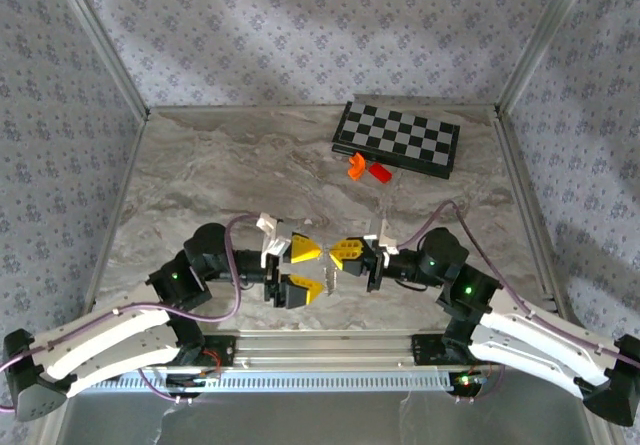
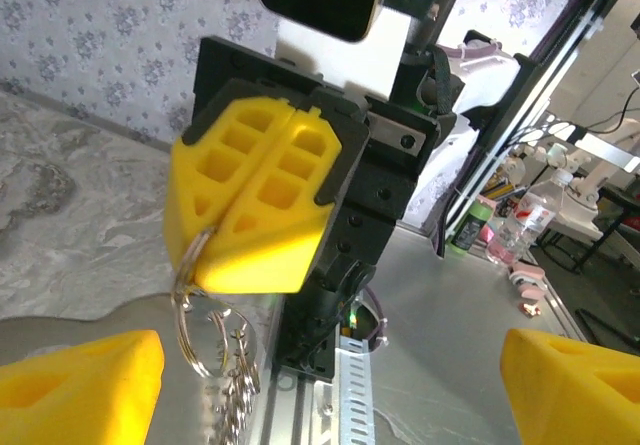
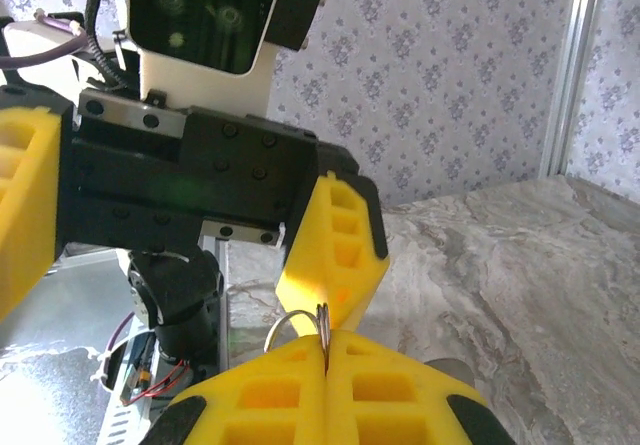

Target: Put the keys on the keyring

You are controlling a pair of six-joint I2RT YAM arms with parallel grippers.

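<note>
**Keyring pinched in the right hand, left hand spread around it**

Well nearer than the folded chessboard (image 1: 398, 137), over the near part of the marble tabletop (image 1: 200, 165), the two arms meet tip to tip. The right hand (image 1: 338, 254) has its yellow fingers (image 2: 255, 200) pressed together on the keyring (image 2: 195, 320), which hangs below them with the keys (image 2: 238, 380) dangling from it. The left hand (image 1: 308, 269) is spread wide, one finger (image 3: 335, 250) just beside the ring. A small orange piece (image 1: 357, 168) and a red piece (image 1: 380, 173) lie against the chessboard's near edge.
</note>
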